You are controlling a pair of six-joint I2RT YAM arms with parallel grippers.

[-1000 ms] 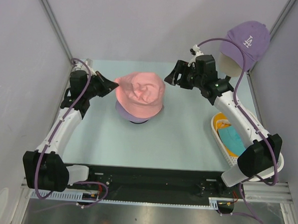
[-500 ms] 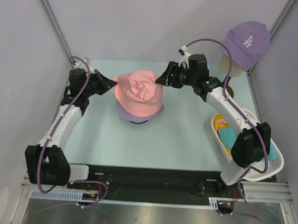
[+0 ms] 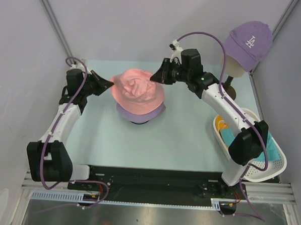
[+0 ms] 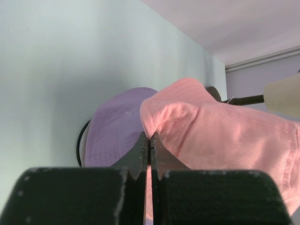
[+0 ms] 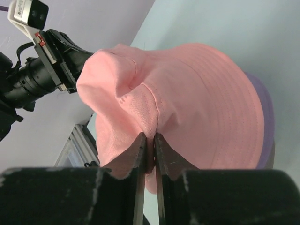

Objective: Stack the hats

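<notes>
A pink hat (image 3: 138, 90) lies over a lavender hat (image 3: 135, 113) in the middle of the table. My left gripper (image 3: 111, 83) pinches the pink hat's left brim edge (image 4: 154, 124), jaws shut on the cloth. My right gripper (image 3: 153, 77) is shut on a fold of the pink hat (image 5: 187, 93) at its far right side. The lavender hat (image 4: 117, 126) shows under the pink one, resting on a dark round base. An orange hat (image 3: 220, 122) and a teal hat (image 3: 240, 140) lie in the white basket (image 3: 276, 167) at the right.
A purple baseball cap (image 3: 249, 43) sits on a beige mannequin head (image 3: 232, 66) at the back right corner. Grey walls close in the table on the left, back and right.
My right gripper moved left to the pink hat's far side and closed on a fold of it. The pink hat's crown shifted and bunched up a little. The left gripper kept its grip.
</notes>
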